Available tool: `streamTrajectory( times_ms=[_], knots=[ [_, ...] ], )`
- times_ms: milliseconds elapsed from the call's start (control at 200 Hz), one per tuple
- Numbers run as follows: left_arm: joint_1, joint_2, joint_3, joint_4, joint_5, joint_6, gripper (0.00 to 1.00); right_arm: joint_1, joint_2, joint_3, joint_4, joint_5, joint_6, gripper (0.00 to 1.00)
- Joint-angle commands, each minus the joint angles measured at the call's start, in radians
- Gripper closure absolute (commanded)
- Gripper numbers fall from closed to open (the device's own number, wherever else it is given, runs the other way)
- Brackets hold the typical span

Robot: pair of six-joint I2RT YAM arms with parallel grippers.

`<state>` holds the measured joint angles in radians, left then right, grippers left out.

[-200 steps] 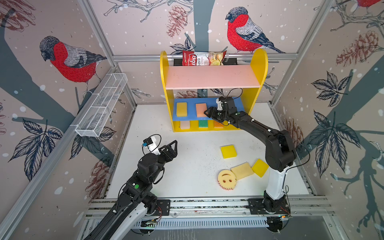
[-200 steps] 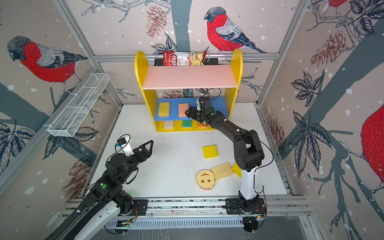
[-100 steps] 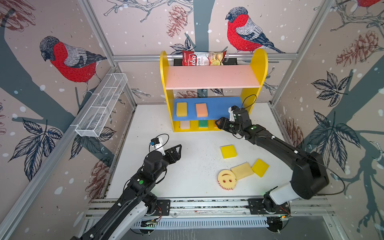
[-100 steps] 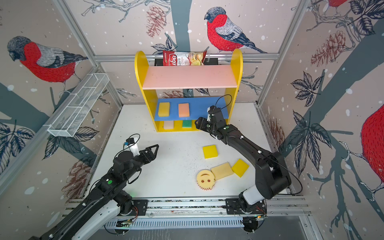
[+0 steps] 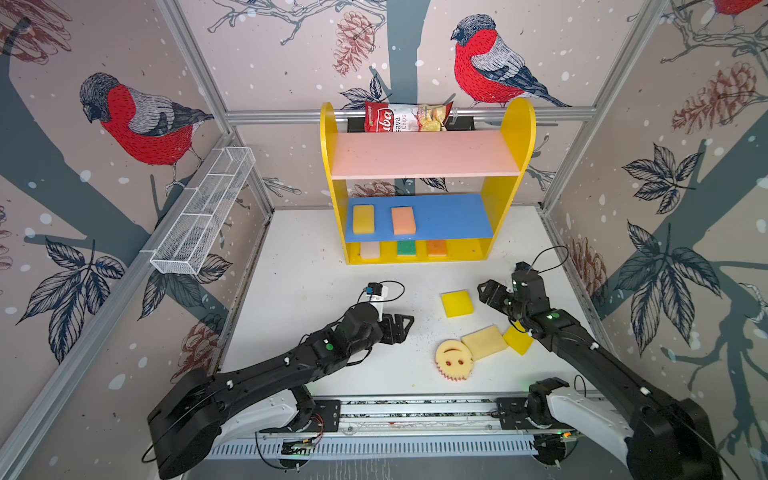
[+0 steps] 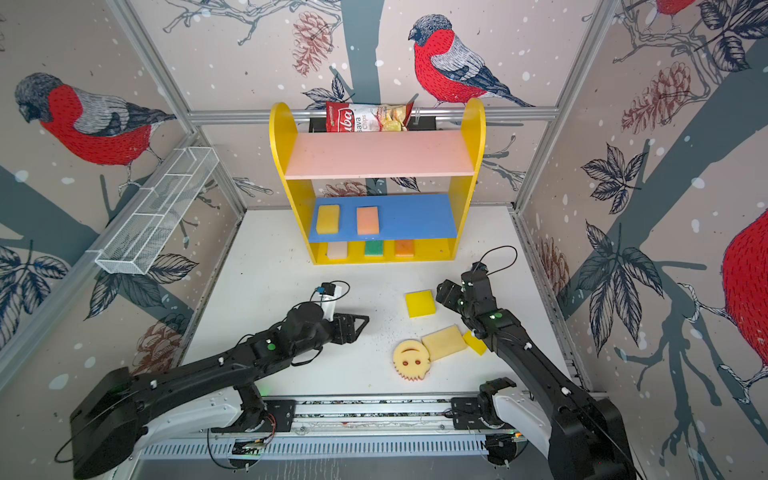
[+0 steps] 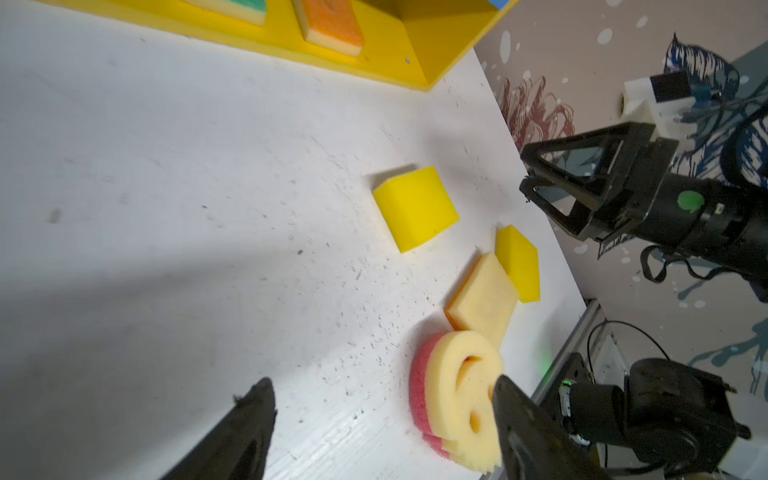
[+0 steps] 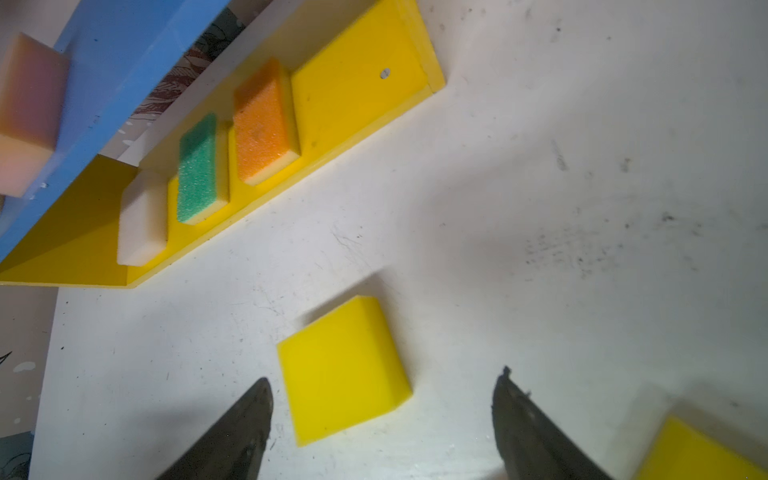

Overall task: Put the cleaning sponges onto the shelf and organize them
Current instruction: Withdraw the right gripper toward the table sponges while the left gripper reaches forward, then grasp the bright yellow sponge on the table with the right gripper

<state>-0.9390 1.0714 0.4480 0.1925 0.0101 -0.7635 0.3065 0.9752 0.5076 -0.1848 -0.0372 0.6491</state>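
Observation:
The shelf (image 5: 517, 124) stands at the back. Its blue board holds a yellow sponge (image 5: 363, 219) and a peach one (image 5: 403, 220). On the base lie pale pink (image 5: 370, 250), green (image 5: 406, 248) and orange (image 5: 436, 248) sponges. Four lie on the table: a yellow square (image 5: 457, 303), a cream block (image 5: 484, 341), a second yellow block (image 5: 518, 340) and the round smiley sponge (image 5: 454, 359). My right gripper (image 5: 488, 293) hangs open just right of the yellow square (image 8: 340, 370). My left gripper (image 5: 405, 328) is open and empty, left of the smiley sponge (image 7: 457, 382).
A red-and-white chips bag (image 5: 405, 117) lies behind the shelf's pink board. A white wire rack (image 5: 203, 216) hangs on the left wall. Patterned walls close in three sides, and a metal rail (image 5: 415, 411) runs along the front edge.
My right arm has pulled back from the shelf's blue board to the table beside the yellow square, its jaws widening. My left arm has swung right toward the loose sponges.

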Motion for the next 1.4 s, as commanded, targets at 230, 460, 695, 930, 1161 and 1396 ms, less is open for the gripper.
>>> streamTrajectory(
  times_ms=[230,460,695,930,1161,1396],
  knots=[
    [-0.108,0.235,0.039,0.268,-0.051,-0.084,0.19,-0.048,0.065,-0.033,-0.004,-0.161,-0.111,0.18],
    [-0.123,0.414,0.147,0.307,0.007,-0.063,0.19,-0.047,0.097,-0.066,0.038,-0.22,-0.103,0.22],
    [-0.123,0.601,0.29,0.339,0.097,-0.004,0.19,-0.047,0.067,-0.076,0.016,-0.23,-0.082,0.24],
    [-0.073,0.736,0.386,0.343,0.167,-0.008,0.21,-0.047,0.048,-0.089,0.017,-0.219,-0.048,0.25],
    [-0.006,0.844,0.438,0.402,0.267,-0.04,0.24,-0.047,0.114,-0.095,0.088,-0.248,-0.017,0.28],
    [0.006,0.9,0.493,0.409,0.286,-0.034,0.24,-0.047,0.294,-0.027,0.172,-0.272,-0.022,0.29]
  ],
)
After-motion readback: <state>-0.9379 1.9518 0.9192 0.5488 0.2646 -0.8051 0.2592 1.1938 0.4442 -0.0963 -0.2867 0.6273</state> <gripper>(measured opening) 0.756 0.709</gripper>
